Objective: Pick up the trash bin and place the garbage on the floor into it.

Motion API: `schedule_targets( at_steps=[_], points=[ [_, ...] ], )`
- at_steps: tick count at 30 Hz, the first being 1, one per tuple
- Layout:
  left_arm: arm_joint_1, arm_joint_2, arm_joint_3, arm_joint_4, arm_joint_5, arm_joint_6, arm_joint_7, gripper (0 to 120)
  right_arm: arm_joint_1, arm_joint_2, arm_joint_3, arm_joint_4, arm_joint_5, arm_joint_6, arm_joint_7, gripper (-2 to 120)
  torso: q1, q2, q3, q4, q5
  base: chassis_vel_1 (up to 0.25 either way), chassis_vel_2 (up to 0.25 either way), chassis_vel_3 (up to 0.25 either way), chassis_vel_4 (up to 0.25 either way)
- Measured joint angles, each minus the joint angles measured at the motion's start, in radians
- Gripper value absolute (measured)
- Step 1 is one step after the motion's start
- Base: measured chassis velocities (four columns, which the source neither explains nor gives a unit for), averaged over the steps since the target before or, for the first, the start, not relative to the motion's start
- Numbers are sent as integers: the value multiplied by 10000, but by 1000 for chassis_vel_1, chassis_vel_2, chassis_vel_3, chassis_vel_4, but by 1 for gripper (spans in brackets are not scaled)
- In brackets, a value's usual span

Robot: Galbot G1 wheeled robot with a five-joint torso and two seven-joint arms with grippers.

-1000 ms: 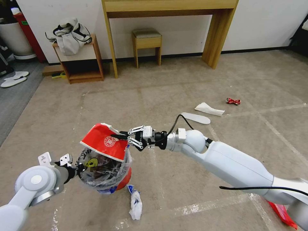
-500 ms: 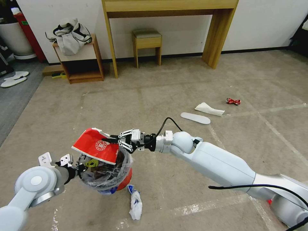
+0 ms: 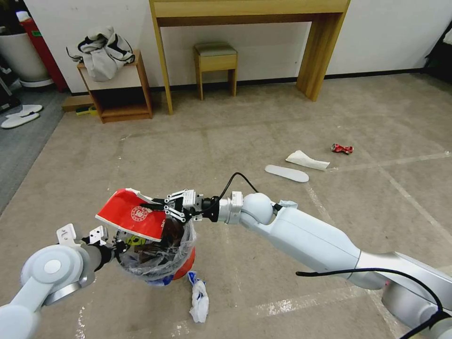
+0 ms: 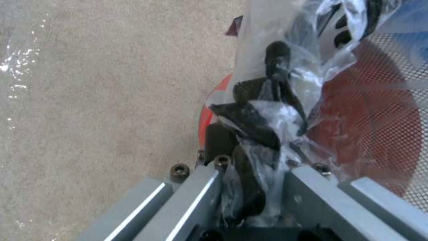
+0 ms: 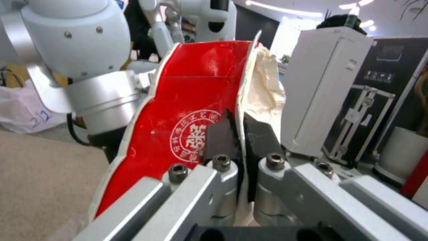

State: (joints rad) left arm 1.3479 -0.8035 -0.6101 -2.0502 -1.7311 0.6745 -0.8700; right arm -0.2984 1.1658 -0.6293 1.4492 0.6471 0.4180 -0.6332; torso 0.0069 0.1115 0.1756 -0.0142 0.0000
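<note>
While my left gripper (image 3: 109, 245) is clenching the bin's (image 3: 155, 249) rim off the floor, my right gripper (image 3: 160, 210) is pinching the carton (image 3: 132, 217) above it; I should release only once it's centred over the opening.

Beige carpet floor (image 3: 263, 117) crossed by pale tape lines. At twelve o'clock, a white wall (image 3: 386, 33) with a tall wooden console (image 3: 325, 52) and small stool (image 3: 215, 61). At eleven o'clock, a low wooden shelf (image 3: 123, 92) holding bundled clothing (image 3: 103, 49).

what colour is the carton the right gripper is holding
Red flattened paper carton with white edging and a round white emblem; right wrist view.
</note>
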Motion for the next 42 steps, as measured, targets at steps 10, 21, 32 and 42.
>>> schedule_targets(
  at_steps=[10,21,32,42],
  points=[
    [-34,16,22,5,-50,-7,-4,0,-225,-146,-82,-24,-236,79,184,0,0,0,0,-1,1,0,0,0,0],
    [-2,38,-10,-59,-134,-19,-65,0,-255,-234,-153,-252,-503,296,286,36,0,0,0,-1,1,0,0,0,0],
    [-5,110,-13,-122,-215,-22,-99,0,-74,-126,-237,-392,-513,411,489,80,0,0,0,0,0,0,0,0,0],
    [-68,214,-50,66,-289,-18,-187,0,282,-450,529,161,118,328,675,100,0,0,0,2,1,0,0,0,0]
  ],
)
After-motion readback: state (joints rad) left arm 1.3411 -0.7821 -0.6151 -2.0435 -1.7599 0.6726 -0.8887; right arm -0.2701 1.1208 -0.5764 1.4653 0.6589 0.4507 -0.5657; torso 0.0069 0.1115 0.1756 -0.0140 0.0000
